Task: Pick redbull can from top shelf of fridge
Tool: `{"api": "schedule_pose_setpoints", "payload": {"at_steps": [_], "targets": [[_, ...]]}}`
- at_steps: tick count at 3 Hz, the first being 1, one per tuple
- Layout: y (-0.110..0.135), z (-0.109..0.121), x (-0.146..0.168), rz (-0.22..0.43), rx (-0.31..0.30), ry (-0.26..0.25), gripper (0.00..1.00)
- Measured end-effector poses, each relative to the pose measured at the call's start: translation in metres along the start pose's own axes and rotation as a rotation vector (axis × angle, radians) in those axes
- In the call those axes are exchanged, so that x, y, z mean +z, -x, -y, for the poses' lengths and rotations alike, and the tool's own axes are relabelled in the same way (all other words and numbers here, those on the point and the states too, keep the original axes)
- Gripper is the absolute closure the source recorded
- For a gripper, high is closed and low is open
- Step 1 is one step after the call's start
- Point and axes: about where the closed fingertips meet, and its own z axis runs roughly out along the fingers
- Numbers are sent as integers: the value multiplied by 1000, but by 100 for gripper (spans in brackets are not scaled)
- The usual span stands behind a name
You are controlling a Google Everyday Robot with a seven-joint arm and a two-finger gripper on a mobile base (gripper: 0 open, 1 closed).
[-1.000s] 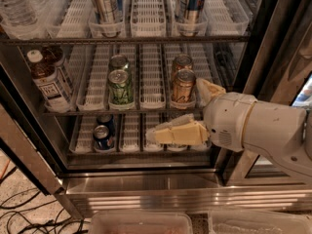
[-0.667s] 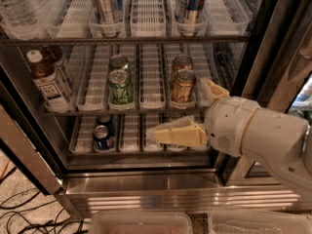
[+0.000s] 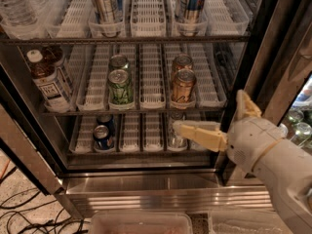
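The fridge (image 3: 273, 38) stands open before me with three wire racks. On the top shelf (image 3: 146, 39), the redbull can (image 3: 189, 1), tall with blue and silver panels, stands in a right-hand white lane behind a clear stop; its top is cut off by the frame. A second tall silver can (image 3: 106, 4) stands in a left lane. My gripper (image 3: 208, 110) is low at the right, at the height of the bottom rack, well below the redbull can. It is open and empty, with one cream finger (image 3: 200, 133) pointing left and the other (image 3: 246, 106) pointing up.
The middle rack holds a short green can (image 3: 120, 87), a copper can (image 3: 183, 86) and a white-labelled bottle (image 3: 48, 82). A blue can (image 3: 102, 135) sits on the bottom rack. A clear bottle (image 3: 17, 9) stands top left. The steel base strip (image 3: 161, 191), floor cables (image 3: 19, 213) and a bin (image 3: 141, 223) lie below.
My gripper has moved to the right, toward the fridge's right frame, still open. The cans have not moved.
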Motion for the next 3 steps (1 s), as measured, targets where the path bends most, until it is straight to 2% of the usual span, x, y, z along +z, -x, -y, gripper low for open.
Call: {"api": "schedule_pose_setpoints", "payload": {"at_steps": [1, 3], "targets": [[35, -8, 0, 72, -129, -20, 0], [37, -6, -2, 57, -120, -25, 0]]}}
